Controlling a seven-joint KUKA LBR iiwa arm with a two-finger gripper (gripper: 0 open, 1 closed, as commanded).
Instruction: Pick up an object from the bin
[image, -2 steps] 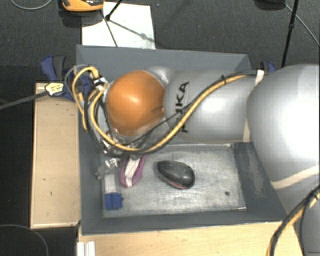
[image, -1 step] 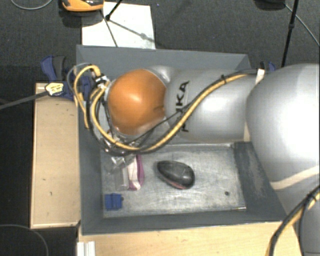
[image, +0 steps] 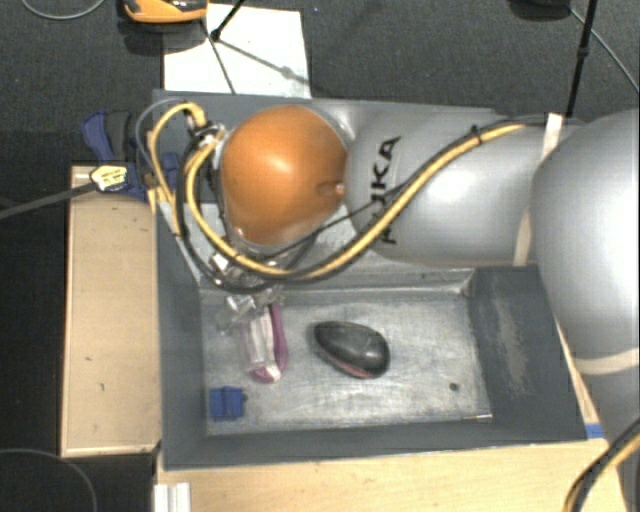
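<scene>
Pink tube (image: 267, 348) lies on the bin (image: 430, 375) floor, left of middle, its far end hidden beneath the gripper (image: 243, 303). We cannot tell whether the gripper is clenched or released; the orange cover (image: 280, 175) and cables (image: 190, 215) hide most of it. A dark oval thing (image: 352, 349) lies just beside the tube.

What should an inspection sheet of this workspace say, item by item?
Surface: grey metal bin, floor scuffed.
Job's things: clear and purple tube lying at the left; dark oval thing to its right, apart from it; small blue block in the near left corner.
Clutter: nothing seen.
Grippers: gripper low over the tube's far end; contact cannot be told.
Cables: yellow and black cables run along the arm and loop round its orange cover.
Surroundings: white sheet on dark floor behind the bin.
</scene>
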